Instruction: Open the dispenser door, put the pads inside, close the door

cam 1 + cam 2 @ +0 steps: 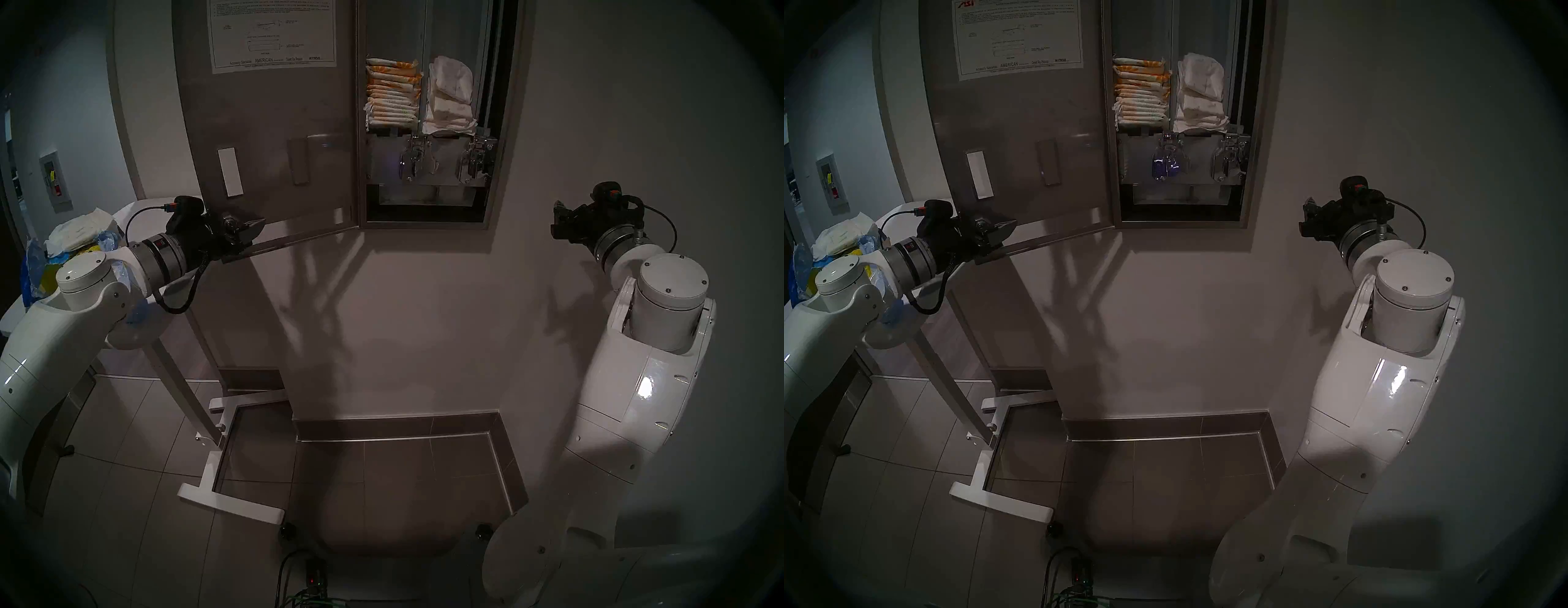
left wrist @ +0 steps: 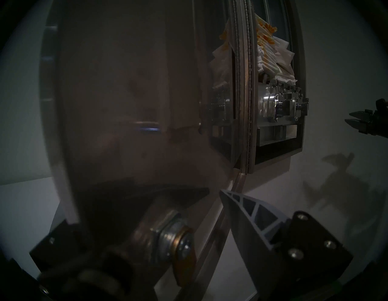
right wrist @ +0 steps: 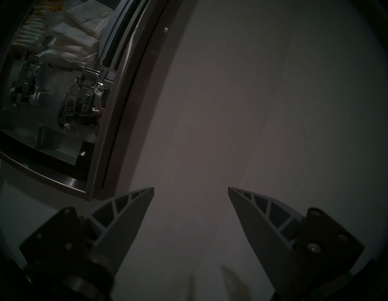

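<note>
- While the dispenser door (image 1: 271,140) hangs open, I judge it stiff, hinged steel; left tool (image 1: 248,237) straddles its lower edge, not visibly pinching.
- Pads (image 1: 450,99) soft; right tool (image 3: 190,190) spread, empty.

Two glossy white arms with rounded shells and flat-topped cylindrical joint caps with small screws. Silver metal wrist rings. Black left tool (image 1: 248,231) and right tool (image 1: 562,220), grey ribbed wedge fingers (image 3: 126,214) on black screwed mounts. Black looping cables, small red-orange connectors.
</note>
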